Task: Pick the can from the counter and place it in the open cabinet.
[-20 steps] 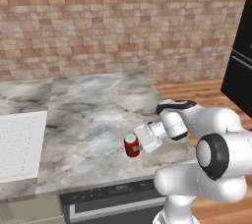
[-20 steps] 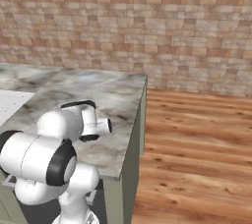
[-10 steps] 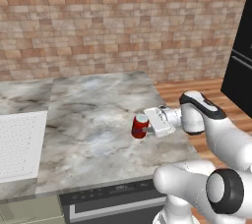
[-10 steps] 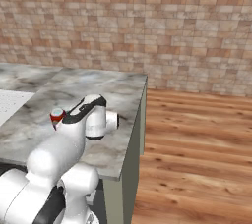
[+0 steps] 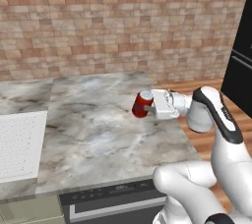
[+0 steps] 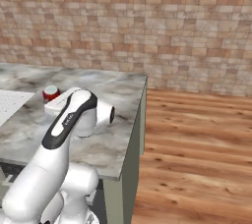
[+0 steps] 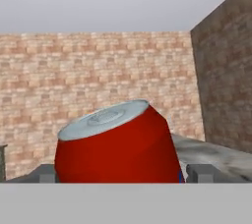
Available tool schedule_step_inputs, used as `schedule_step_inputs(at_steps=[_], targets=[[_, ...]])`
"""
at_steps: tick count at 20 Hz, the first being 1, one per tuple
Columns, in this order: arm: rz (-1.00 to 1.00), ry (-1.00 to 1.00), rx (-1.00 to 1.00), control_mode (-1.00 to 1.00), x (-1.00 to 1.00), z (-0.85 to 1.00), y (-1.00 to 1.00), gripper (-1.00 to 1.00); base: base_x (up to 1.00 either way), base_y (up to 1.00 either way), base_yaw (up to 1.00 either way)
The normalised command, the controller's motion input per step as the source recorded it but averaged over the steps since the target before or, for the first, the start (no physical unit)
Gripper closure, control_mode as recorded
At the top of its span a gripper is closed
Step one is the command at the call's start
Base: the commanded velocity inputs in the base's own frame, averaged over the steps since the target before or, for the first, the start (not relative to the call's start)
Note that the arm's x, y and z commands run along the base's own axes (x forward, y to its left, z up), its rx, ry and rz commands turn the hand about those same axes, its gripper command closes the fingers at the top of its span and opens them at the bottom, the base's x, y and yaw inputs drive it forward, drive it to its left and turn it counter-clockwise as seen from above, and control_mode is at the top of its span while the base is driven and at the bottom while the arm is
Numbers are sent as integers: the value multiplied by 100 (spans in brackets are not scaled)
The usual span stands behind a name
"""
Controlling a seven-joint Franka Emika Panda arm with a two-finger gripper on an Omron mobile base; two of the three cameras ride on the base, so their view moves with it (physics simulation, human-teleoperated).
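Grey-and-white veined marble counter (image 5: 98, 129) lies beneath the small red drink can (image 5: 142, 104), raised clear and tilted, ready for carrying to a cabinet. Two-finger gripper (image 5: 147, 106) clamps the can's sides, fingers (image 7: 47, 173) snug against it.

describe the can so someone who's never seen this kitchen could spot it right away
Start at the grey-and-white marble counter in front of the brick wall. Above its right part, the white arm's hand holds the can off the surface, slightly tilted. It is small, bright red with a silver top, the only red thing there.
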Motion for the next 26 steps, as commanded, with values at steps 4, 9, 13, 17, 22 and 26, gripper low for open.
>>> schedule_step_inputs(at_steps=[4,9,13,17,22,26], targets=[[-8,7,7,-100,-8,99,-2,100,0,0,0],[-12,25,0,-100,-1,74,0,100,0,0,0],[-4,23,0,-100,0,30,3,100,0,0,0],[0,0,0,-100,0,0,0,100,0,0,0],[0,0,0,-100,-3,0,0,100,0,0,0],[0,0,0,-100,-48,-1,0,100,0,0,0]])
